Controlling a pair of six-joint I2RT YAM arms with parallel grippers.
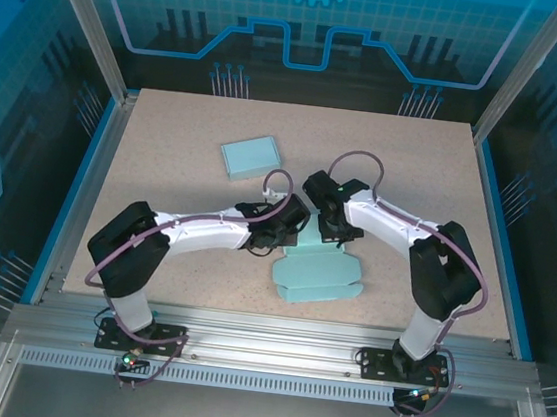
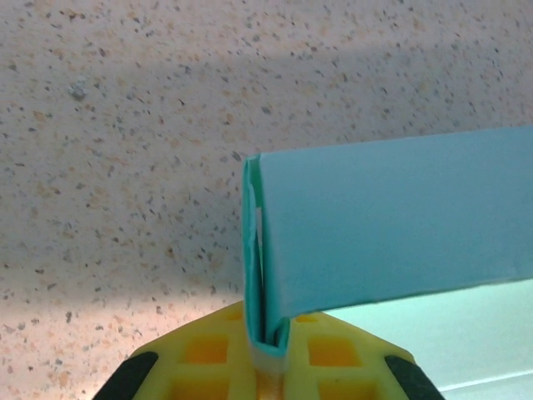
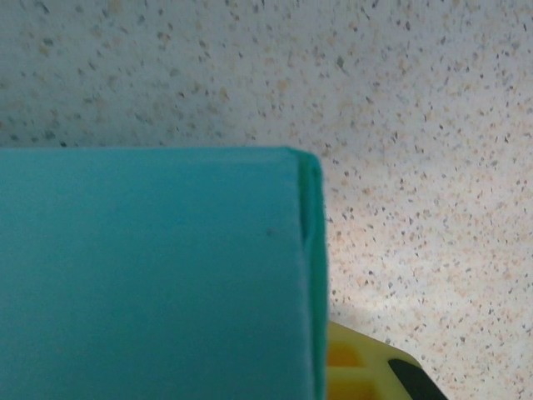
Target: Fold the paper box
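The thin, matte teal paper box (image 1: 323, 279) lay part-folded at the speckled worktop's (image 1: 161, 175) centre. The left gripper (image 2: 268, 357) pinched its upright flap at 10 o'clock. The right gripper (image 1: 329, 229), closed, seemingly clamped the 12 o'clock edge.

Two paper boxes (image 1: 251, 156) (image 1: 321, 277), two claws (image 1: 293, 232) (image 1: 330, 231)

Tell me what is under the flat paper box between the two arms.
Speckled table shows all around the paper box, whose flat part rests on it. The patch beneath the cardboard is covered, so anything lying there cannot be seen.
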